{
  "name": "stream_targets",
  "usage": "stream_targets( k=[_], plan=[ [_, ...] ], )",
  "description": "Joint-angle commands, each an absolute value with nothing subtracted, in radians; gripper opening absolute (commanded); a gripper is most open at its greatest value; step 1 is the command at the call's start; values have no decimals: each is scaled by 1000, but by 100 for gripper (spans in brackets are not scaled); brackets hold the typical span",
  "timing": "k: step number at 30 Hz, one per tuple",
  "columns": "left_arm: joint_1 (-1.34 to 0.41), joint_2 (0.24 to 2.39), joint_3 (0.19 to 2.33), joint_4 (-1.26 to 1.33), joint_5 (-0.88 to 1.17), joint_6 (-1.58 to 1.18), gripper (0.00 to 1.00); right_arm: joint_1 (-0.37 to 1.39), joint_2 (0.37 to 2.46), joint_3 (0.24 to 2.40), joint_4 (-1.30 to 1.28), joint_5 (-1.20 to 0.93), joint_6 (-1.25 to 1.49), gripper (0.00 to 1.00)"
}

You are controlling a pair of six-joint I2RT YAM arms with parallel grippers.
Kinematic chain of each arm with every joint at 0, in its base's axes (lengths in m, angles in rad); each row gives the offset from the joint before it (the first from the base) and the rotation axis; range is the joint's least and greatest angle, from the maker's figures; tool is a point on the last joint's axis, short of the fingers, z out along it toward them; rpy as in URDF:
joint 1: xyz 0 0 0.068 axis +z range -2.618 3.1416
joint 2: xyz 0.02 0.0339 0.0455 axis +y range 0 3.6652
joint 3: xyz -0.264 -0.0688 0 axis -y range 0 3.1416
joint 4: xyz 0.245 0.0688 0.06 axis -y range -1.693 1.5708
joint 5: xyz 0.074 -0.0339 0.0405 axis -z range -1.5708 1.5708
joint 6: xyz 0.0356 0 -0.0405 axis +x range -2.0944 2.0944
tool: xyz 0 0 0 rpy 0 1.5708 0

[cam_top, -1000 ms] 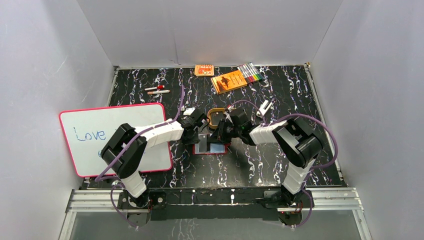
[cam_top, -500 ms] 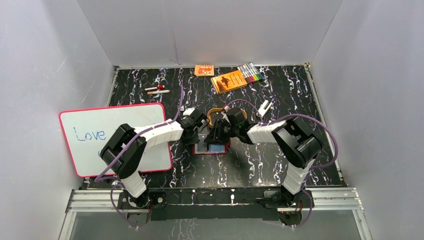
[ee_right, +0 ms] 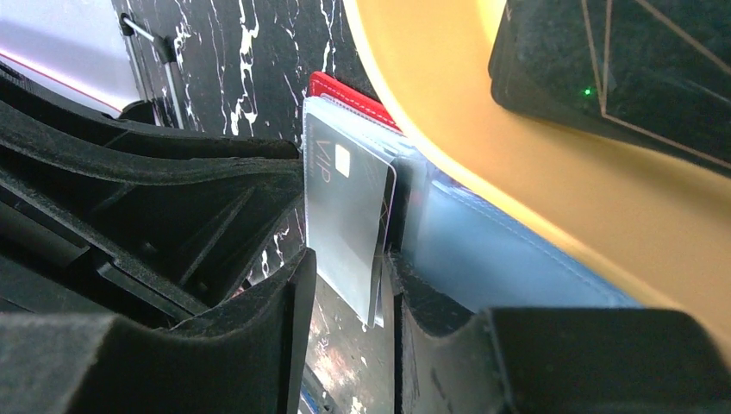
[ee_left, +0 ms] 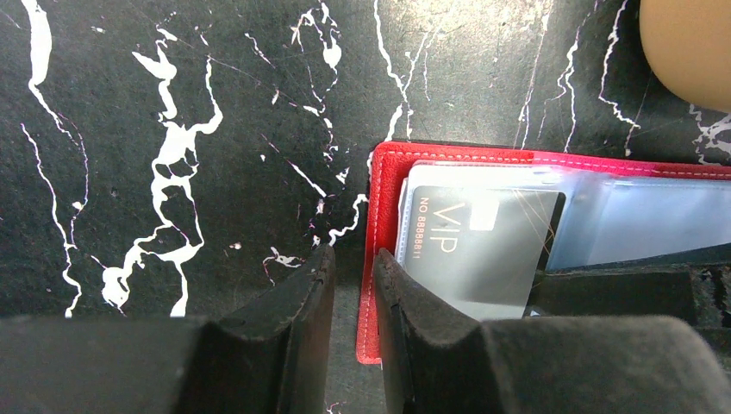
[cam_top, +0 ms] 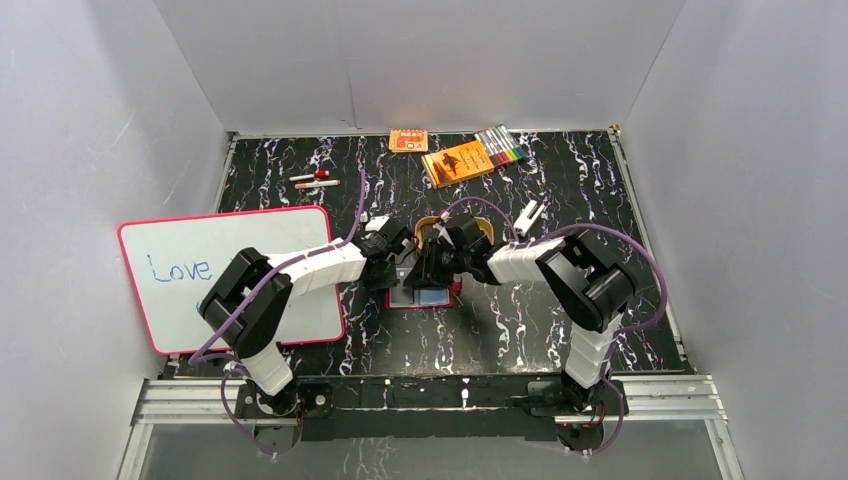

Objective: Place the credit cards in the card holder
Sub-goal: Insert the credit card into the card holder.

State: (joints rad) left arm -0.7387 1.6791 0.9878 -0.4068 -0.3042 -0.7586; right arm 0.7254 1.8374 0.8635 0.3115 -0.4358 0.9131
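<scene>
**Top view.** The holder lies open at mid-frame on the marbled table, just below the tan tray. The left gripper and the right gripper meet over it from either side; we cannot read their jaws here. A whiteboard lies at left. Orange packets and markers line the upper edge, and pens lie at upper left.

**Left wrist view.** The holder's red left border stands at mid-frame, with clear sleeves running right. A grey card marked VIP sits partly inside the leftmost sleeve, its right end projecting. The left jaws stand a narrow slit apart and grip nothing. One finger bears on the table just outside the red border; the other rests on the holder's edge, over the card's lower left corner. The tray shows in the upper right corner.

**Right wrist view.** The card stands at centre, its far end in the sleeve and its near end between the right fingers. These jaws are parted wider than the card is thick. The card lies close to the right-hand finger, but we cannot tell whether they touch. The tray fills the upper right, and a dark, gold-lined stack of cards lies in it. The left gripper's black body fills the left.
</scene>
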Motion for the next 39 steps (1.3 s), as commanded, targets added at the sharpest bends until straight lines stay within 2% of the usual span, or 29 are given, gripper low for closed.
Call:
stream_targets(
  k=[1, 6, 15, 18, 20, 26, 35, 37, 39],
  plan=[
    [-745, 1652, 967, -418, -268, -766, 23, 746, 1793, 916, 244, -446, 868, 46],
    [-744, 1631, 968, -426, -288, -768, 27, 746, 1677, 933, 41, -336, 797, 56],
    [-744, 1572, 981, -442, -289, -756, 44, 742, 1407, 977, -341, -82, 640, 66],
    [-744, 1532, 985, -443, -272, -753, 48, 720, 1351, 934, -395, -6, 625, 63],
    [-744, 1511, 993, -445, -250, -744, 50, 712, 1350, 905, -394, -6, 626, 58],
    [-743, 1448, 981, -433, -203, -747, 56, 709, 1429, 891, -352, 8, 646, 57],
    [-744, 1403, 960, -420, -199, -750, 58, 707, 1548, 954, -389, 110, 637, 56],
    [-743, 1399, 955, -416, -198, -751, 58, 708, 1563, 957, -391, 114, 629, 51],
    [-743, 1396, 949, -410, -194, -750, 57, 707, 1570, 957, -393, 114, 622, 42]
  ],
)
